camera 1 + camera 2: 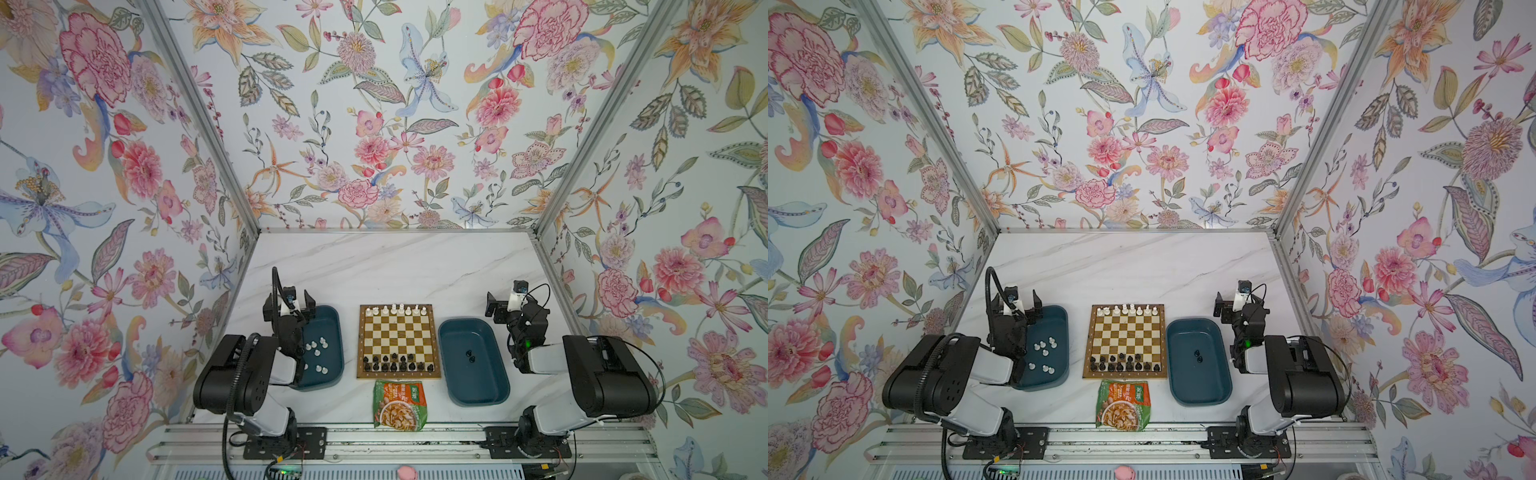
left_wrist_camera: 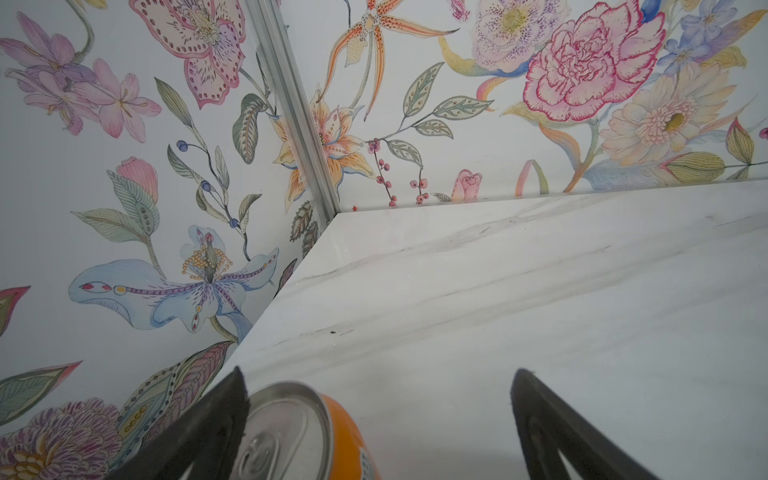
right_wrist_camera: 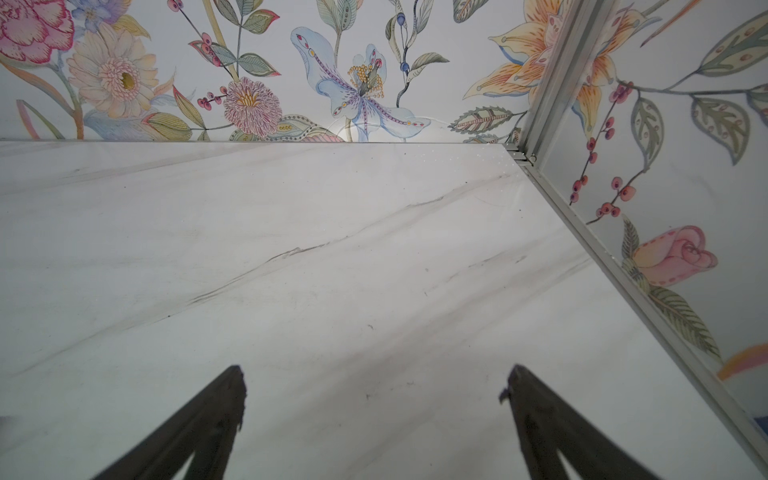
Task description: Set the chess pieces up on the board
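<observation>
- Several white chess pieces (image 1: 317,353) lay in the left tray (image 1: 329,326), two black pawns (image 1: 471,356) in the right tray (image 1: 478,384), flanking the board (image 1: 399,337).
- My left gripper (image 2: 376,376) and right gripper (image 3: 376,370) gaped empty; I judged a head pinch, upright, safest.

Board (image 1: 398,341) mid table (image 1: 395,266). Far-edge pieces (image 1: 399,309) in one row on board, near-edge pieces (image 1: 397,365) in rows. L tray (image 1: 328,326) left of board w/ loose pawns (image 1: 316,353) in it. R tray (image 1: 473,384) right of board, two pawns (image 1: 470,356) in it. Snack packet (image 1: 400,405) just in front of board.
</observation>
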You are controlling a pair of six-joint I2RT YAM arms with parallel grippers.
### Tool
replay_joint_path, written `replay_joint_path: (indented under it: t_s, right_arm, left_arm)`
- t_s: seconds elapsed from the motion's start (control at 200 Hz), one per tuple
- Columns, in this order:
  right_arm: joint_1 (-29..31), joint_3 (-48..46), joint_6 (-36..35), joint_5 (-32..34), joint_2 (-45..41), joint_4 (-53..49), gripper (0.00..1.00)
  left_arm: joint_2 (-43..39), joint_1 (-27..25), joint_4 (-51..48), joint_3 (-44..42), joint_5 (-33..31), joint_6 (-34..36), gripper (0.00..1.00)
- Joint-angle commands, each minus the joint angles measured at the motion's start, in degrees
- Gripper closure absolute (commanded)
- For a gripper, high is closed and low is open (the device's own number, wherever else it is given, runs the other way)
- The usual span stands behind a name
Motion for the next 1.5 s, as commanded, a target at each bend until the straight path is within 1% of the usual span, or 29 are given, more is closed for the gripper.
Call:
replay_joint_path:
  t_s: [0.0,0.465,0.55,0.575,0.595,0.641,0.661,0.676,0.726,0.811,0.881,0.926,0.976,1.081,1.161,1.246,1.321,1.376,1.476,1.496]
  right_arm:
    - [-0.21,0.19,-0.15,-0.47,0.08,0.44,0.01]
    - [-0.04,0.12,-0.37,-0.06,0.02,0.57,0.01]
    - [1.68,1.11,-0.46,5.58,-1.62,-2.29,0.01]
    - [2.47,1.97,-0.79,7.88,-2.76,-4.64,0.01]
    - [3.35,3.13,-0.93,11.27,-3.84,-7.68,0.01]
    - [5.00,7.26,-1.13,16.77,-6.33,-17.71,0.01]
    - [5.50,9.68,-0.88,18.41,-7.14,-22.85,0.01]
    - [5.77,11.57,-0.57,19.34,-7.65,-26.72,0.01]
    - [6.36,18.14,1.62,21.80,-8.54,-38.98,0.01]
    - [6.90,28.99,9.53,27.43,-7.75,-57.38,0.01]
    - [7.18,38.11,11.60,26.55,-5.20,-71.96,0.01]
    - [7.90,40.83,11.38,26.92,-3.86,-75.91,0.01]
    - [9.16,43.46,10.35,26.25,-2.53,-80.04,0.01]
    - [12.80,46.89,9.86,27.07,-1.79,-86.92,0.01]
    - [15.08,48.40,10.37,24.56,-2.58,-91.03,0.01]
    - [17.28,48.91,12.92,24.73,-4.40,-94.12,0.01]
    - [17.92,49.00,15.25,22.06,-6.26,-96.64,0.01]
    - [18.40,49.04,15.89,19.78,-7.51,-98.25,0.01]
    - [19.58,49.34,18.97,18.30,-9.15,-102.38,0.00]
    - [19.78,49.21,19.64,17.41,-9.58,-103.02,0.02]
  left_arm:
    - [0.15,-0.34,0.19,0.99,-0.24,0.05,0.01]
    - [0.01,-0.43,0.32,0.88,-0.30,0.05,0.01]
    - [-0.06,-0.50,0.48,0.78,-0.43,0.12,0.01]
    - [-0.03,-0.44,0.68,0.74,-0.39,0.14,0.01]
    - [-0.02,-0.43,0.71,0.71,-0.30,0.23,0.01]
    - [-0.31,-0.72,-0.12,0.94,1.08,1.10,0.01]
    - [-0.34,-0.86,-1.19,1.12,1.95,1.41,0.01]
    - [-2.15,-0.87,-1.59,1.15,2.57,1.52,0.01]
    - [-3.44,-0.93,-2.64,1.50,2.52,2.06,0.01]
    - [-6.67,-1.94,-13.35,5.46,2.72,3.54,0.01]
    - [-9.05,-3.56,-22.44,9.88,2.92,5.50,0.01]
    - [-10.33,-5.09,-26.07,12.04,2.34,6.76,0.01]
    - [-11.80,-6.39,-27.37,13.67,2.66,6.77,0.00]
    - [-14.02,-8.45,-31.03,18.18,5.41,3.42,0.01]
    - [-13.82,-10.29,-35.73,22.99,6.36,0.27,0.01]
    - [-12.73,-11.26,-40.03,28.38,11.02,-2.70,0.01]
    - [-11.86,-12.58,-42.40,32.25,13.46,-3.94,0.01]
    - [-11.35,-13.63,-43.49,34.45,14.48,-3.71,0.01]
    - [-10.98,-15.96,-44.10,36.89,15.08,-2.66,0.01]
    - [-10.90,-16.28,-44.06,37.25,15.17,-2.67,0.01]
